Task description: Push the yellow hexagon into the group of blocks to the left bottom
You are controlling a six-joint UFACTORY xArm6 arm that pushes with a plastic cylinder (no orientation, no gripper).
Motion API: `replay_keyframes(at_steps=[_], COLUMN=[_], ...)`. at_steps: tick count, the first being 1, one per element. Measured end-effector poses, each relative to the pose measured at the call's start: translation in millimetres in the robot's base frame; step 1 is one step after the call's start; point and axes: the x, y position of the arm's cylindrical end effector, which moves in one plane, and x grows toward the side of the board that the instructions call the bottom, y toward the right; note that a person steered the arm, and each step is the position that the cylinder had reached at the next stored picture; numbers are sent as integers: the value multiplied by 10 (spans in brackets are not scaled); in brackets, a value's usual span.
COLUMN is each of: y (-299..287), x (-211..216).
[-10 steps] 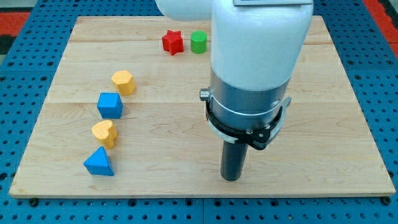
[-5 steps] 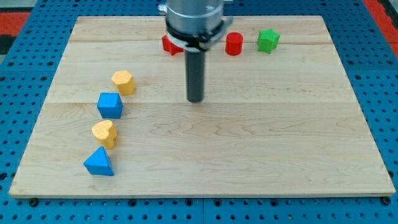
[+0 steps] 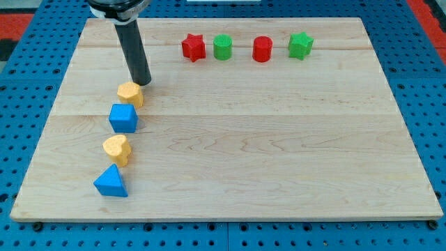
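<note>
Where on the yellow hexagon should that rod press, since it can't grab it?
Probably its upper-right face. My tip sits right there, against the yellow hexagon. The blue cube, yellow heart and blue triangle lie down-left, so pushing from there drives it toward them.

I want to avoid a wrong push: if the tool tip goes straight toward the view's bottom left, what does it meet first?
My tip sits at the yellow hexagon's upper right edge, so it likely meets that first, with the blue cube just behind it.
</note>
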Motion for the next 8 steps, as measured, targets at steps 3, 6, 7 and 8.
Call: replay_keyframes(at_steps=[3,6,7,8], y=[-102,-103,-97,-61], x=[343,957,952,811])
